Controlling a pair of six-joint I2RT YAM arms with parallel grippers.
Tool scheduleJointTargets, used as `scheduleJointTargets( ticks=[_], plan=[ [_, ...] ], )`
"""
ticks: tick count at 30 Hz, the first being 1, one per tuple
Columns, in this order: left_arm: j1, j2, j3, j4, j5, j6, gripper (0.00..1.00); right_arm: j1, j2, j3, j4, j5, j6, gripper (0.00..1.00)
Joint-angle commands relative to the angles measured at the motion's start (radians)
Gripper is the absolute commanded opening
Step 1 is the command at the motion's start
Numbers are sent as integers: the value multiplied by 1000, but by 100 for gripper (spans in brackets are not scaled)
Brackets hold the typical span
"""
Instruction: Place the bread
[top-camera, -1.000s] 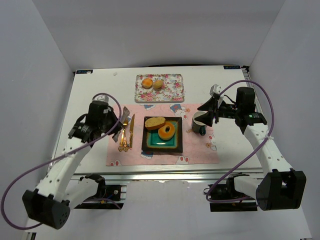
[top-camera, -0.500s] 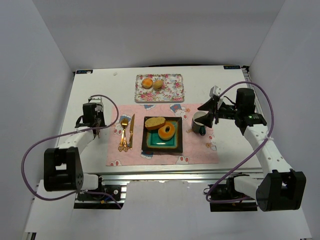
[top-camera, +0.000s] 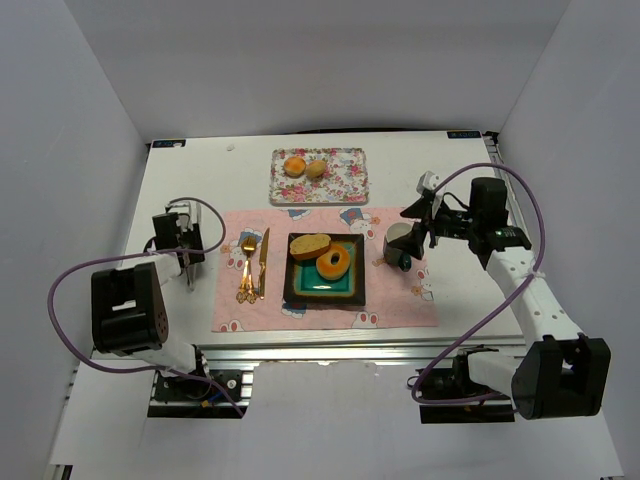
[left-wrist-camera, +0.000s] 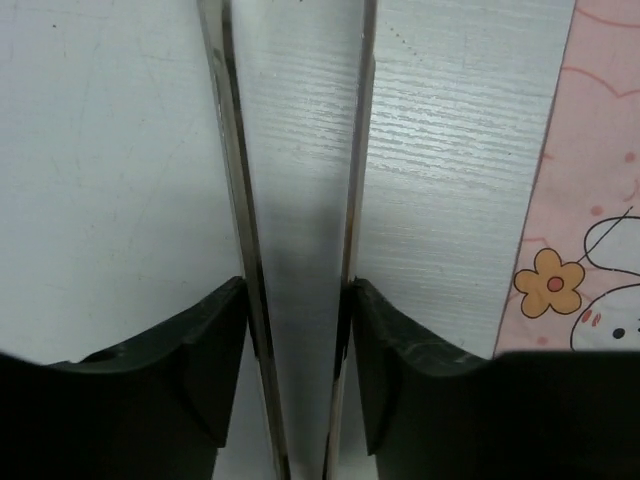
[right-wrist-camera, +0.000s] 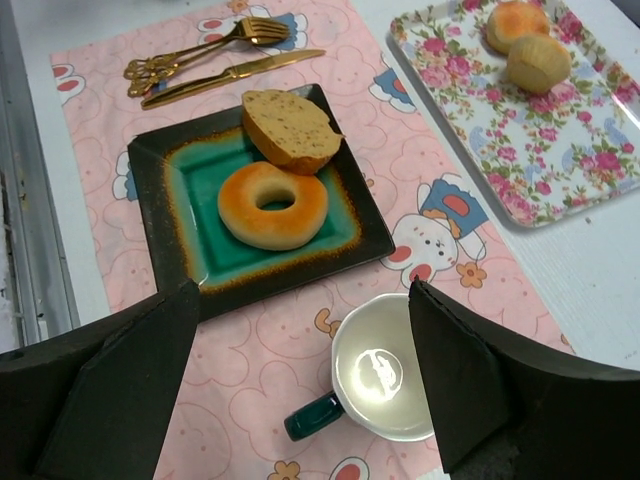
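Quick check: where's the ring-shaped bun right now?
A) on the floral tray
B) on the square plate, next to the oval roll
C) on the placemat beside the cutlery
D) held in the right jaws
B: the right wrist view shows the ring bun lying flat on the square plate, right beside the oval roll, with nothing gripping it.
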Motion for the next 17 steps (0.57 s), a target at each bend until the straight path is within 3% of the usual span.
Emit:
scheduleJointTargets(
  ticks=[1, 3, 6, 12, 17],
  plan=[
    [10, -7, 1, -47, 5, -7, 60, -3, 0, 38, -3, 58, 34, 89],
    [11, -28, 3, -83, -1, -17, 68, -3, 3, 50, 14, 130, 99, 89],
    [15, -88, 7, -93, -6, -37, 96, -3, 7, 65, 20, 254, 177, 90],
    [15, -240, 15, -153, 7, -108, 98, -3, 26, 119, 18, 530, 318, 89],
    [16, -450, 1, -199, 23, -232, 98, -3, 66, 217, -8, 622, 380, 89]
  ],
)
